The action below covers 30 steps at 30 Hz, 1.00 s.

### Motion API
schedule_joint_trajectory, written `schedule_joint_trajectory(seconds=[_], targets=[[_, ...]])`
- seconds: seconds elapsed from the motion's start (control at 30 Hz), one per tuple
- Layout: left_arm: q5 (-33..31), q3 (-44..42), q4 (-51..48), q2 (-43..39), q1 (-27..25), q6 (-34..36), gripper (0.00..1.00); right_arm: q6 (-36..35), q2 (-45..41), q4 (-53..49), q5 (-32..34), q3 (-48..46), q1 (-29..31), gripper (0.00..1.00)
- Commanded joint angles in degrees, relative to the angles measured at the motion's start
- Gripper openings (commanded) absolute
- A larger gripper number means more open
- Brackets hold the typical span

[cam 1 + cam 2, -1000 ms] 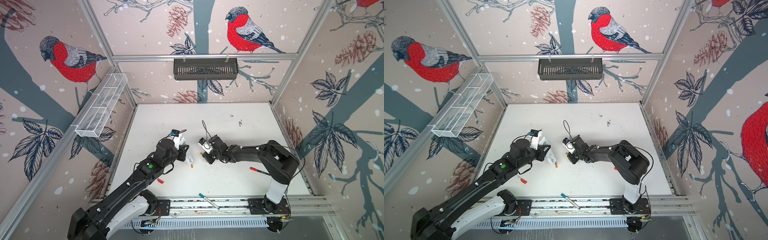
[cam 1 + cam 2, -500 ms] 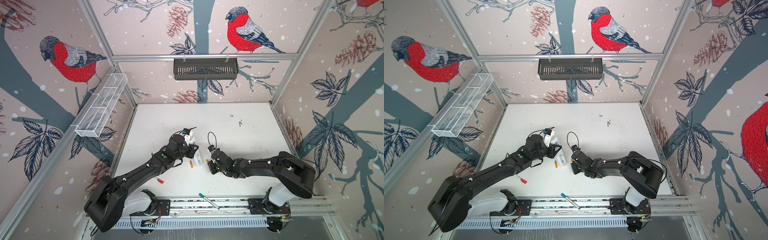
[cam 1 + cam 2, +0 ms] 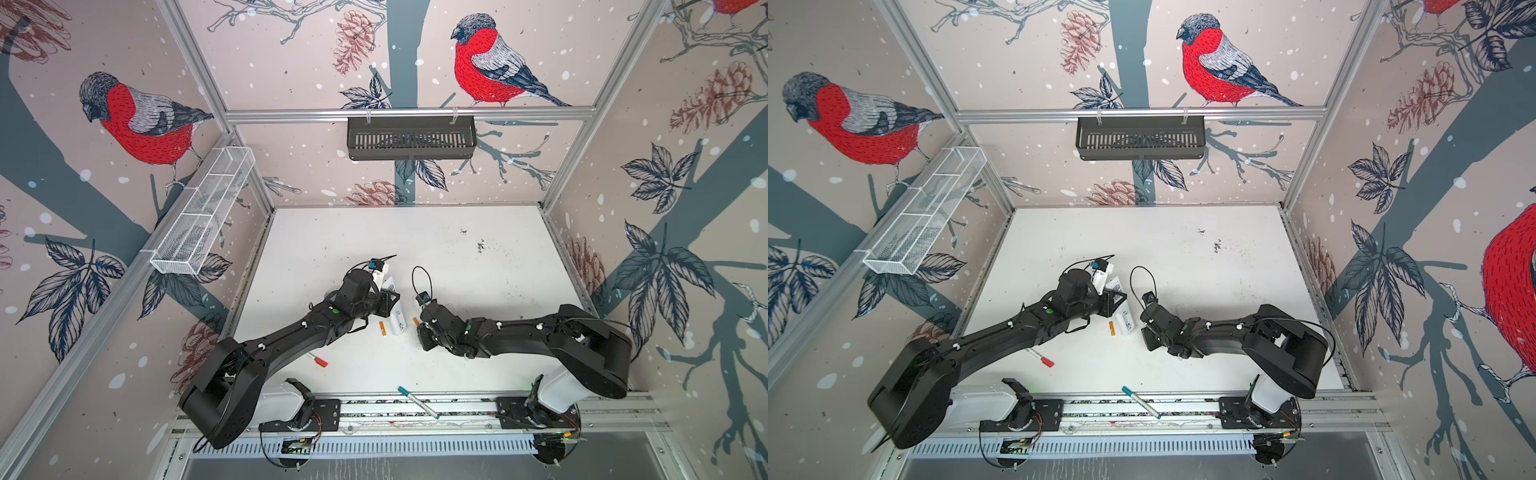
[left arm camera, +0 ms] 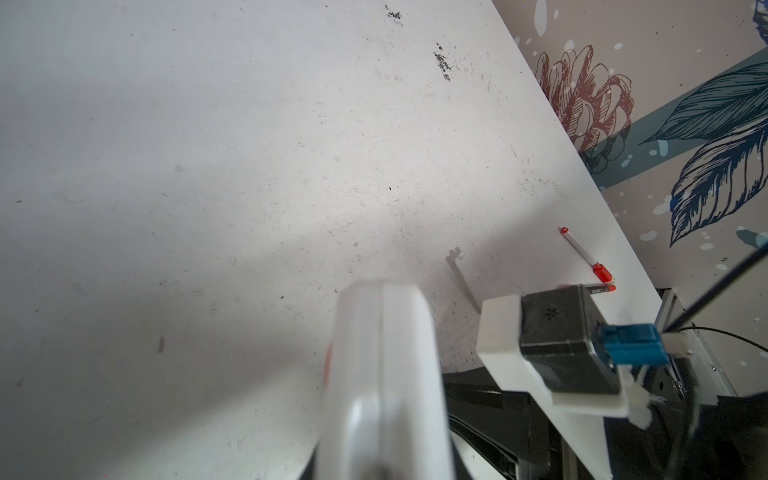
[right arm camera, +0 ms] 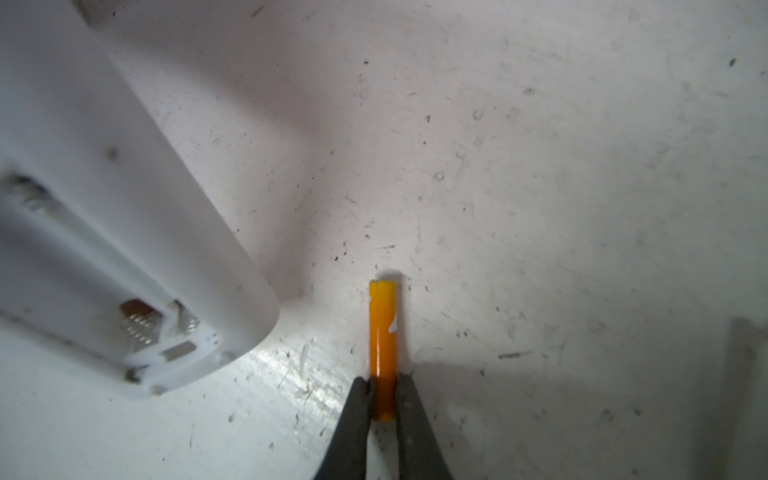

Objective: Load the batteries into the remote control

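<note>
The white remote control (image 3: 397, 322) is held up over mid-table with my left gripper (image 3: 392, 301) shut on it; in the left wrist view it is a blurred white body (image 4: 386, 374) between the jaws. Its open battery bay with springs (image 5: 141, 320) shows in the right wrist view. One orange battery (image 5: 383, 332) lies on the table just right of the remote, and my right gripper (image 5: 383, 395) is shut on its near end; a top view shows this battery (image 3: 415, 321) at the gripper (image 3: 419, 326). The other battery (image 3: 382, 328) (image 3: 1111, 328) lies loose left of the remote (image 3: 1124, 320).
A red-capped marker (image 3: 318, 359) lies under the left arm. A teal-capped pen (image 3: 415, 401) rests on the front rail. Two more red-capped markers (image 4: 584, 255) lie near the right table edge. A black basket (image 3: 411, 137) hangs on the back wall, a white wire basket (image 3: 203, 216) on the left wall.
My left gripper carried the remote rightward toward the table's middle. My right gripper moved nearer the front, stayed low beside the remote and closed on the battery there.
</note>
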Motion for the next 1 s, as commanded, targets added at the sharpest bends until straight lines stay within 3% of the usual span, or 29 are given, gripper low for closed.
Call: schedule_joint_trajectory(seconds=[0.0, 0.43, 0.63, 0.97], targets=[[0.11, 0.75, 1.04, 0.81, 0.01, -0.28, 0.00, -2.10, -0.66, -12.66, -2.71, -0.78, 0.65, 0.13], [5.67, 1.53, 0.65, 0.65, 1.16, -1.67, 0.00, -5.41, -16.51, -2.75, -6.55, -5.55, 2.31, 0.12], [12.17, 1.13, 2.73, -0.51, 3.19, -3.48, 0.00, -5.97, -21.19, 0.53, -6.45, -4.81, 4.21, 0.12], [19.55, -0.81, 7.79, -3.02, 5.16, -6.86, 0.00, -3.89, -20.35, -2.26, -4.77, -0.25, 3.80, 0.12]])
